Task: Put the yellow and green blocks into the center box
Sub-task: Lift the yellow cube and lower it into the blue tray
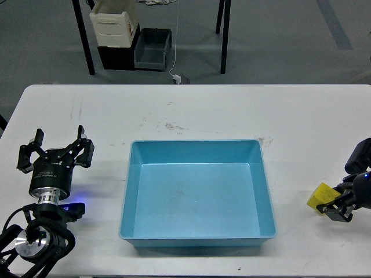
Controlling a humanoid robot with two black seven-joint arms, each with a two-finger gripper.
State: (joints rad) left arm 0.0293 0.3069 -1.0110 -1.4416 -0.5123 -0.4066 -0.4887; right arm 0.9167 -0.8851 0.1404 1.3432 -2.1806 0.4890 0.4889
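Note:
The light-blue center box [130,191] sits in the middle of the white table, and nothing lies inside it. The yellow block [319,197] is at the right edge of the table, tilted, at the tip of my right gripper [327,205]. The gripper's dark fingers close around the block's right side. My left gripper [56,152] stands left of the box, pointing away from me. Its fingers are spread wide and hold nothing. The green block is out of view.
The white table [191,110] runs wide behind the box. Beyond its far edge, on the floor, stand a cream-white container [113,24], a dark grey bin [152,48] and black stand legs [224,35].

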